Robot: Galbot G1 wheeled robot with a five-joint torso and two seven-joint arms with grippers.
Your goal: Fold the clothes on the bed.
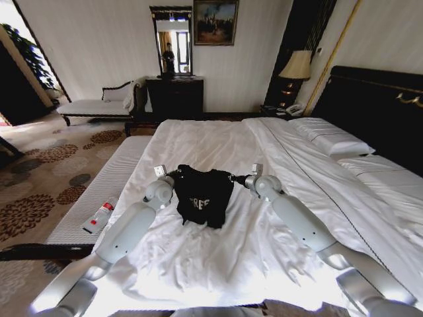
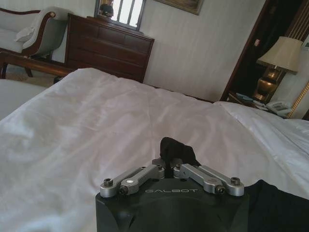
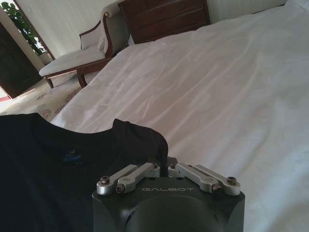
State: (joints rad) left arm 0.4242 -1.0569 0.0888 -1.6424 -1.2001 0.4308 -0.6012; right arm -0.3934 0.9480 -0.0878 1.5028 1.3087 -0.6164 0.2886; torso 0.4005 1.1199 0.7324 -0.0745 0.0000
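Gripping the black T-shirt [image 1: 202, 196] at its upper corners, your left hand [image 1: 173, 177] and right hand [image 1: 235, 177] are each clamped on a pinch of cloth, with the shirt near the middle of the white bed [image 1: 218, 145], "FREE" lettering facing you.

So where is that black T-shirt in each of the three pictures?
Head view: the black T-shirt lies mid-picture on the bed, between both arms.
Left wrist view: a pinched fold of it sits between the left gripper's fingers, more at the lower right corner.
Right wrist view: it fills the lower left, a corner held by the right gripper.
Shared landmark: the dark wooden dresser.
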